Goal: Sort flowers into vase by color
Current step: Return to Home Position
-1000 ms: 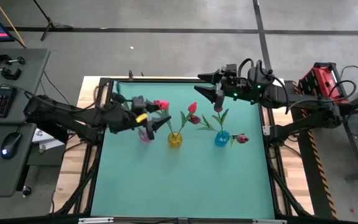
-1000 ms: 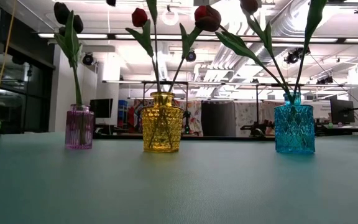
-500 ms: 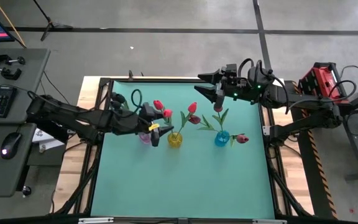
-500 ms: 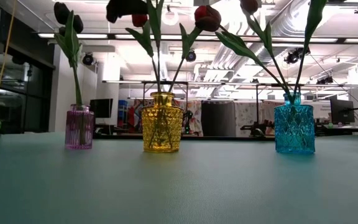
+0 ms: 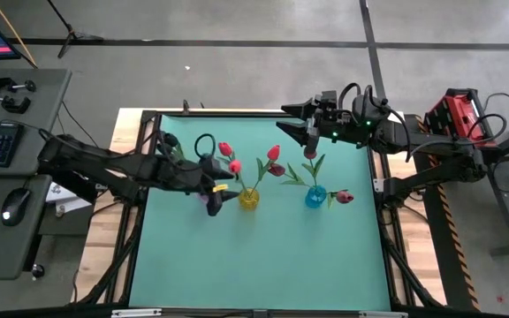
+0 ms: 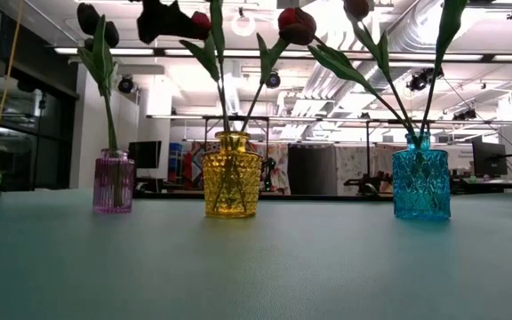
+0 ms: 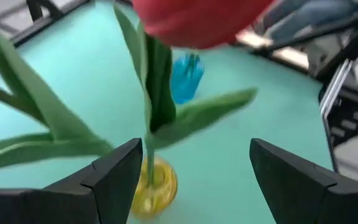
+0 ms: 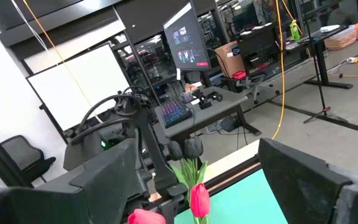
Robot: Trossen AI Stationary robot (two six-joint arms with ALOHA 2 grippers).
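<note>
Over the middle of the table [image 5: 263,265], the left gripper [image 5: 212,196] was held above the purple vase [image 6: 114,180], just beside the yellow vase [image 5: 248,200]. Its fingers [image 7: 114,177] were spread wide and nothing was gripped. In the left wrist view the yellow vase was seen between them, farther off, with green stems [image 7: 148,112] and leaves close to the lens. In the low view the gripper was seen as a dark shape up among the flower heads, between the purple and yellow vases.

Three vases were lined up across the table: purple on the left, yellow in the middle, blue vase [image 5: 315,196] on the right. The pink flowers [image 5: 234,165] were stood in the yellow vase, stems splayed apart. Near-black flowers [image 6: 87,18] were stood in the purple vase. Maroon flowers [image 5: 344,196] were stood in the blue vase.

The right gripper [image 5: 286,117] was parked at the table's far edge, well apart from the vases. Its fingers [image 8: 303,177] were also spread wide, with nothing held.
</note>
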